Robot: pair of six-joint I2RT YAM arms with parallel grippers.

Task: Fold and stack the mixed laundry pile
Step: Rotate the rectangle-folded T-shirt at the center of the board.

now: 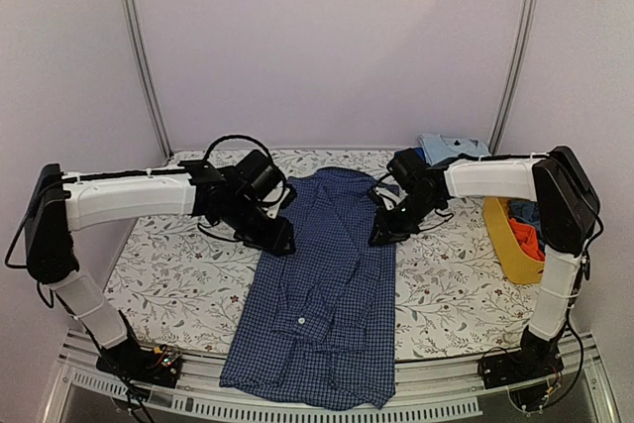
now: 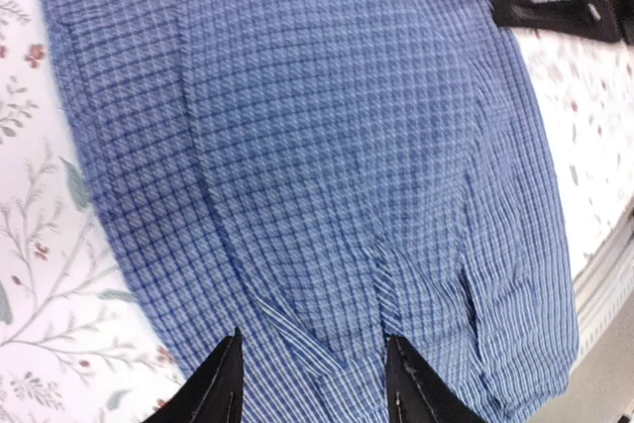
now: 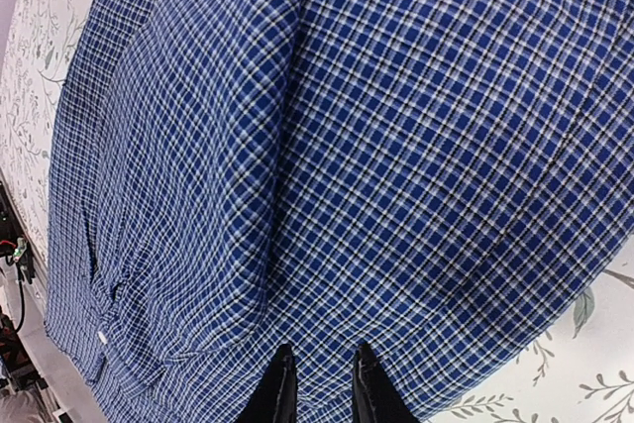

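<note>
We see only the tips of the right claw, cut off by the bottom edge, and cannot tell whether they nip the shirt. From above, the right arm hides part of the basket, its clothes too small to tell apart.

Shirt lies lengthwise along the middle of the surface, with its near end over the front edge. Left tool sits at the shirt's left edge and right tool at its right edge, both on the far half. Basket stands at the right edge of the surface, well apart from the shirt, with clothes in it. Garments lie behind the basket, in the far right corner.
</note>
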